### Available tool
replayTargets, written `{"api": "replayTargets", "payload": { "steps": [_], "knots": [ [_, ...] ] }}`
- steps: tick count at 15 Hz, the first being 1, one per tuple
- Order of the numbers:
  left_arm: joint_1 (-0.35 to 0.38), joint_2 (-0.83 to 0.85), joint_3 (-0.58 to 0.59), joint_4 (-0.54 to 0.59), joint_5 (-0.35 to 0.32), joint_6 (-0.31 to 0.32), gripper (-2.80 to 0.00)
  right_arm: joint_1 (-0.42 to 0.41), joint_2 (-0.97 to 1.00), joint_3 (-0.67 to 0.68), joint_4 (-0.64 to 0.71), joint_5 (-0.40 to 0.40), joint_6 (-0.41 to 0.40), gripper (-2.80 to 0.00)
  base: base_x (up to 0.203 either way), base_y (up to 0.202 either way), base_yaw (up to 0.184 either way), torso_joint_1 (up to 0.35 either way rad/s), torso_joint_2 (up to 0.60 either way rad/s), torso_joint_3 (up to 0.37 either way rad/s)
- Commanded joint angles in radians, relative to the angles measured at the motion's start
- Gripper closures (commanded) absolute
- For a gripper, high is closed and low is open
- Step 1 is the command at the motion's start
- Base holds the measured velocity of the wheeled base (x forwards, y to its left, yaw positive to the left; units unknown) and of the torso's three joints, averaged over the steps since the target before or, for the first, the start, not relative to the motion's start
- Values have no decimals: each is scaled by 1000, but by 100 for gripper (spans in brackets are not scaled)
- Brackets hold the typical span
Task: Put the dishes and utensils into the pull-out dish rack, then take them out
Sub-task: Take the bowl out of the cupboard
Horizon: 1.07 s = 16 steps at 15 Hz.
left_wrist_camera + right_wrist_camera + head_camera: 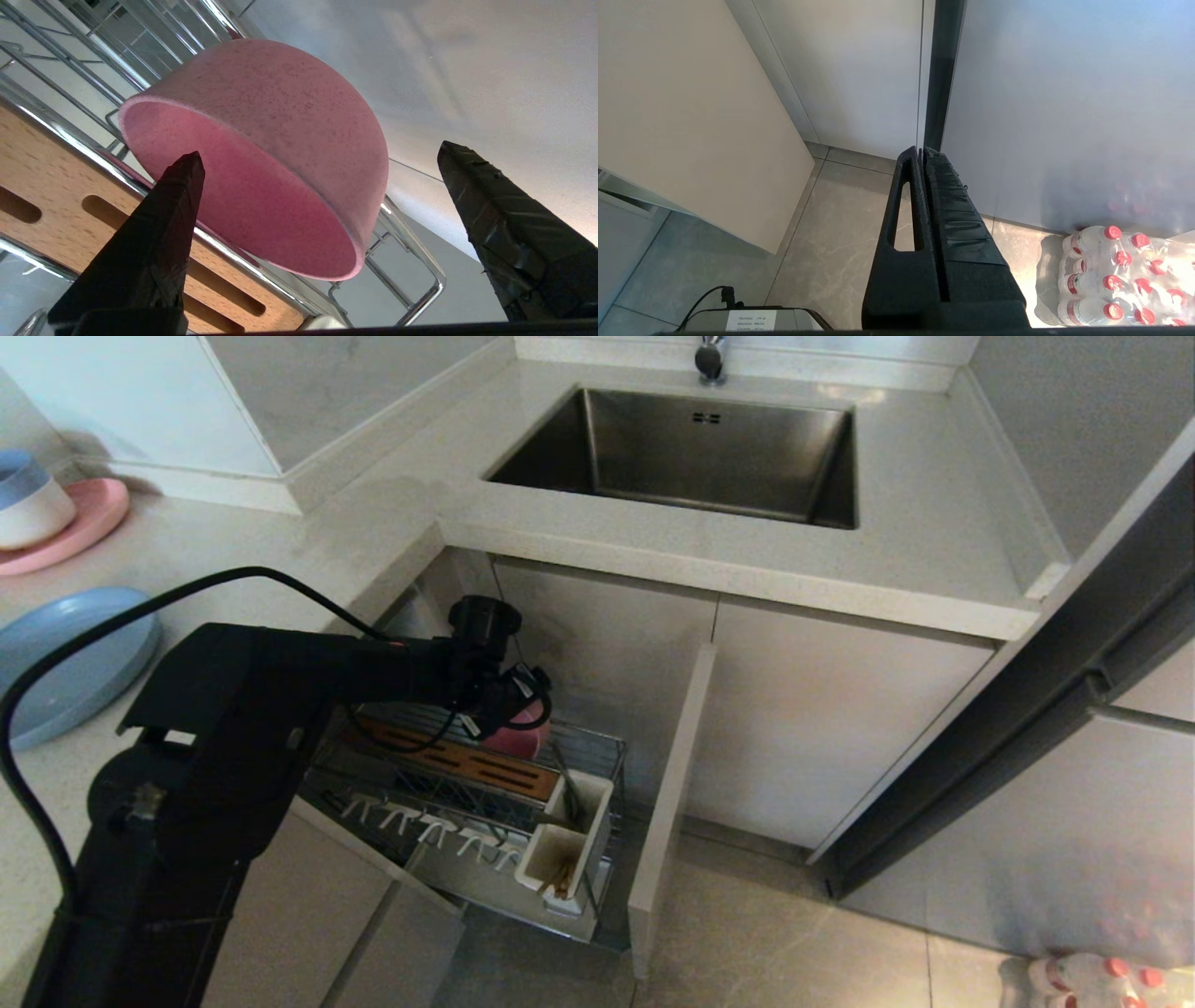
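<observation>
Matte pink bowl (261, 154), round and speckled, leans on the chrome wire rack (406, 289) between the left gripper's (322, 154) released jaws.

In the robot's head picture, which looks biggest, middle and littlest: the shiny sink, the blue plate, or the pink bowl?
1. The steel rectangular sink looks biggest.
2. The shallow matte blue plate on the counter comes next, though the picture's edge cuts it off.
3. The small round pink bowl in the wire rack looks littlest; it is partly hidden and farther down.
</observation>
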Motion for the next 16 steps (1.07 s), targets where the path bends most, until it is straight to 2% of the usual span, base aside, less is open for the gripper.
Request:
{"api": "replayTargets", "payload": {
  "steps": [1, 2, 3, 11, 16],
  "knots": [
    [0, 3, 0, 1, 0, -4, -280, 0, 0, 0, 0, 0, 0, 0, 0, 0, 0, 0, 0, 0],
    [0, 3, 0, 1, 0, -4, -280, 0, 0, 0, 0, 0, 0, 0, 0, 0, 0, 0, 0, 0],
    [0, 3, -1, 1, 0, -4, 0, 0, 0, 0, 0, 0, 0, 0, 0, 0, 0, 0, 0, 0],
    [-1, -9, 0, 5, -3, -4, 0, 0, 0, 0, 0, 0, 0, 0, 0, 0, 0, 0, 0, 0],
    [-19, -134, 59, 13, -2, -11, 0, 0, 1, 0, 0, 0, 0, 0, 0, 0, 0, 0, 0, 0]
  ]
}}
